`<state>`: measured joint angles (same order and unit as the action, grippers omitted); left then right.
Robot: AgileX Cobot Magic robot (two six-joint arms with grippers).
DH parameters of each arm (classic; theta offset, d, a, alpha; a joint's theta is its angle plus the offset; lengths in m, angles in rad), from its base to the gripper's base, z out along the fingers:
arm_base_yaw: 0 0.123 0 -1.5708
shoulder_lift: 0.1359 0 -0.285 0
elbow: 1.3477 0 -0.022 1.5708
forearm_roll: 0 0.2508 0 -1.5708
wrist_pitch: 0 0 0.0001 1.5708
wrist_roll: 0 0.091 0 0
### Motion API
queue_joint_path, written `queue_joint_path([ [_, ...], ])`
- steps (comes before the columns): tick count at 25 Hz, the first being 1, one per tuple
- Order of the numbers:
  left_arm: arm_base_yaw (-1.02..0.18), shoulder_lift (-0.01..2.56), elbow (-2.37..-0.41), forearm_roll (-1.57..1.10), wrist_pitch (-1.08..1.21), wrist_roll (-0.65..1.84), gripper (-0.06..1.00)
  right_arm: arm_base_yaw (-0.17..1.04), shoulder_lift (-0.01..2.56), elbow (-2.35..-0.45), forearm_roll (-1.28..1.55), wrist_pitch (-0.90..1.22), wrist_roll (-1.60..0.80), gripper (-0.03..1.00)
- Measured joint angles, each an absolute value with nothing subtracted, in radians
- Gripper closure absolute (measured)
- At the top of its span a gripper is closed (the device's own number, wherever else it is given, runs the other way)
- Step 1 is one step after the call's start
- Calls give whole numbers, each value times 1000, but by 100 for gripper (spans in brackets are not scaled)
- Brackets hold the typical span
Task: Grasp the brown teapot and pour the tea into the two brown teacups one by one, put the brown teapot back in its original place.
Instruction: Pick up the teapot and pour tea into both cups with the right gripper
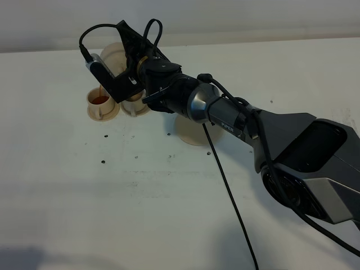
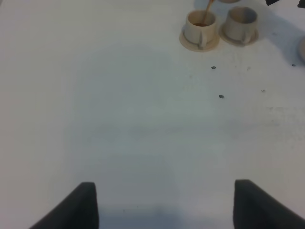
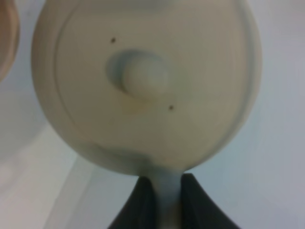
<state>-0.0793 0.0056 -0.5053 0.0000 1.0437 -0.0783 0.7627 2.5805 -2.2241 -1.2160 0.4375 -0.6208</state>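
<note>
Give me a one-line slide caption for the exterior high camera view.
Right gripper tilts the brown teapot over the left teacup, which holds reddish tea; the second teacup stands beside it.

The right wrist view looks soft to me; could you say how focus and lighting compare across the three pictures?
Right wrist view: the brown teapot fills the frame, blurred all over, seemingly too close to focus. Left wrist view: the two teacups are fairly crisp, while the fingers of the left gripper are dark blurs. Exterior high view: sharp, evenly lit, with a highlight on the arm's metal joint.
</note>
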Motion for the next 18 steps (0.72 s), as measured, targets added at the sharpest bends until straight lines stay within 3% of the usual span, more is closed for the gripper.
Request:
queue_joint_path([
  [18, -79, 6, -505, 0, 1044, -78, 35, 763, 2581, -2224, -1282, 436, -622, 84],
])
